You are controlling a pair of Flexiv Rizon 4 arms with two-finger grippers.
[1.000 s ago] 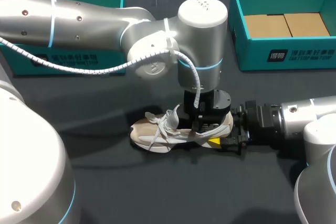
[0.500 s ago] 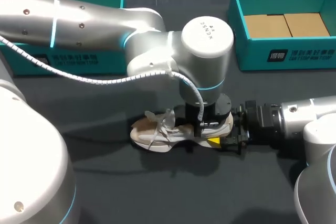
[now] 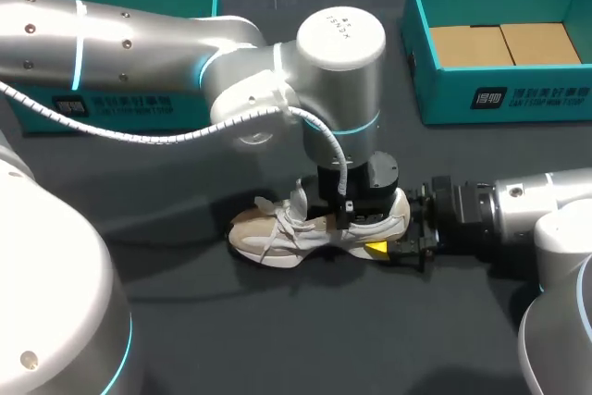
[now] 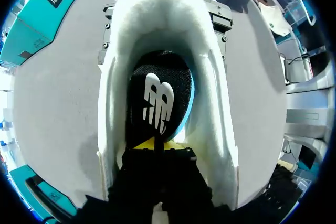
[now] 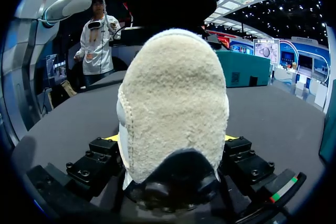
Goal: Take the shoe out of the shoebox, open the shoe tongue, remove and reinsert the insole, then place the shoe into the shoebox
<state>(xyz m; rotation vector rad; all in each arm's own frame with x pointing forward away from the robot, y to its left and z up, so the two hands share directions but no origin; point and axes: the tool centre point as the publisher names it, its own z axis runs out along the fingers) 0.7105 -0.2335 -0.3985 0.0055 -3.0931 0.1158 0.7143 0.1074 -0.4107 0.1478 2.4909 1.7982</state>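
A beige shoe [image 3: 277, 233] lies on the dark table with its toe toward the left. My left gripper [image 3: 356, 219] reaches straight down into its opening. In the left wrist view its yellow tips [image 4: 157, 142] are pressed together on the heel end of the black insole [image 4: 157, 93], inside the fleecy collar [image 4: 157, 3]. My right gripper [image 3: 393, 242] comes in low from the right and clasps the heel [image 5: 173, 103] from both sides, fingers [image 5: 113, 139] wide apart. The teal shoebox [image 3: 421, 71] stands at the back right.
Brown cardboard [image 3: 504, 43] lines the shoebox floor. A second teal box [image 3: 111, 104] stands at the back left, partly behind my left arm. Bare table lies in front of the shoe.
My left gripper closed inside the shoe. The arm dipped lower, then came up a little and turned its wrist. The right arm and the shoe's heel stayed put.
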